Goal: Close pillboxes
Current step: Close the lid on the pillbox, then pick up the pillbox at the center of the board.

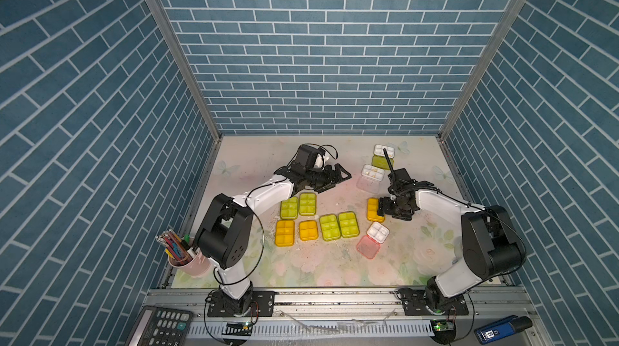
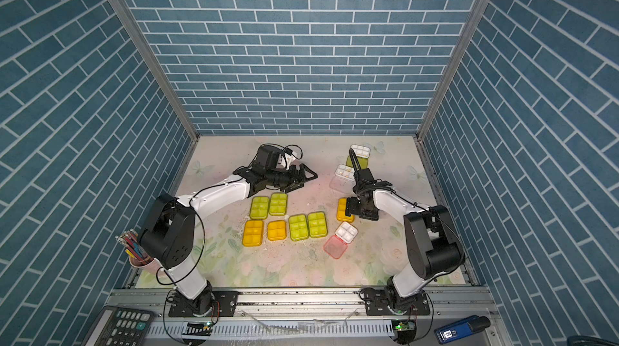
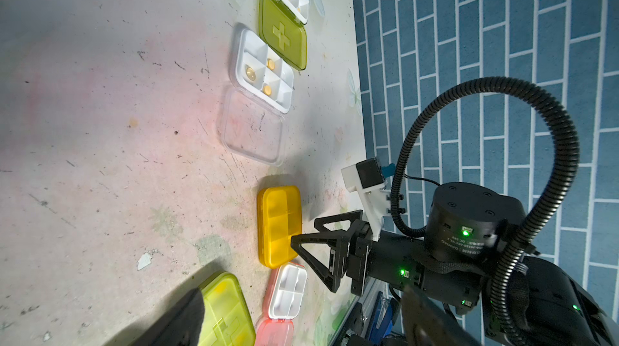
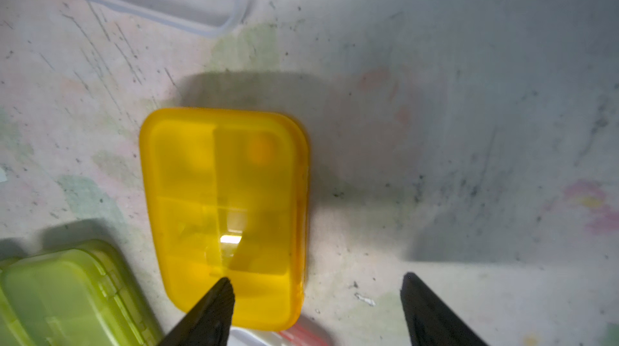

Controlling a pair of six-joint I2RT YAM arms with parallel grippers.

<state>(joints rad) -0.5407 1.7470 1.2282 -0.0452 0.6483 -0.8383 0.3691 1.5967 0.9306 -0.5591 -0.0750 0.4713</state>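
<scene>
My right gripper (image 4: 317,278) hangs open low over a closed orange pillbox (image 4: 221,193). One fingertip is above the lid's near end and the other is over bare table. In both top views this pillbox (image 1: 371,207) lies right of centre. Three pillboxes lie open: a green-lidded one (image 1: 384,151) at the back, a clear-lidded one (image 3: 264,70) holding pills, and a pink-lidded one (image 1: 377,232) nearer the front. Several closed green and orange pillboxes (image 1: 330,227) sit in the middle. My left gripper (image 1: 342,180) stands open and empty in the air above mid-table.
A pink cup of pencils (image 1: 187,260) stands at the front left corner of the table (image 1: 301,270). A calculator (image 1: 160,326) and a blue device (image 1: 502,329) lie beyond the front rail. Blue brick walls close in three sides.
</scene>
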